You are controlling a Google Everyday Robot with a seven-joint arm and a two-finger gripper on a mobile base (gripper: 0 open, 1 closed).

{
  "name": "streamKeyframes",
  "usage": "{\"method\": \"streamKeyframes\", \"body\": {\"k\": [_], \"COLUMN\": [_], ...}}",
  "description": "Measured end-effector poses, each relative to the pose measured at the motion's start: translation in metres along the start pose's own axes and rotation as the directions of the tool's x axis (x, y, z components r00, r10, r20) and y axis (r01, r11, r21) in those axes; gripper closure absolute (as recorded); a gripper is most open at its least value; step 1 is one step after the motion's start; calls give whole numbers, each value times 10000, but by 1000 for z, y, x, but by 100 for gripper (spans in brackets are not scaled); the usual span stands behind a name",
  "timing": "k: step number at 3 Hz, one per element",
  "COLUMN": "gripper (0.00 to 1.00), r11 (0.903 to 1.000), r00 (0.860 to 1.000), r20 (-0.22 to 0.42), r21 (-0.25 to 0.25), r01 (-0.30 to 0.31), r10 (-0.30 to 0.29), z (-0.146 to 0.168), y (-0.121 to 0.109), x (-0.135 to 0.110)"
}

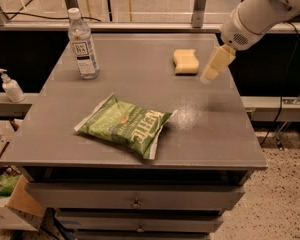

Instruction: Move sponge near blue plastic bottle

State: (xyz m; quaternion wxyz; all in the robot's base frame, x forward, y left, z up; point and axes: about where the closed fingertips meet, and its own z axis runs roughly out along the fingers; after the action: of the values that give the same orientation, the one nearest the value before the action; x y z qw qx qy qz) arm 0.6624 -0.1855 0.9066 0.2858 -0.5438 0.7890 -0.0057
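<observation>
The robot's claw (209,75) hangs over the right rear of the grey worktop (210,129), just right of the pale yellow sponge (185,61); how far it is open cannot be told. The sponge lies well apart from the blue plastic bottle (83,45), upright at the left rear. 1 green chip bag (124,125) lies front centre.

A green chip bag (124,125) lies flat on the grey table (215,134), toward its front. A white pump dispenser (11,86) stands on a ledge off the table's left side.
</observation>
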Motion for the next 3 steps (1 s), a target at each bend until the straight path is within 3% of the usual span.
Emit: {"method": "streamKeyframes", "body": {"k": [2,3], "gripper": [0,0], "r11": [9949,9852], "r00": [9931,9812], "r20": [590,885], "r21": [-124,-184], "r01": [-1004,-1706], "r10": [1010,1715], "z": [59,81], "y": [-33,-45], "x": [1,9]}}
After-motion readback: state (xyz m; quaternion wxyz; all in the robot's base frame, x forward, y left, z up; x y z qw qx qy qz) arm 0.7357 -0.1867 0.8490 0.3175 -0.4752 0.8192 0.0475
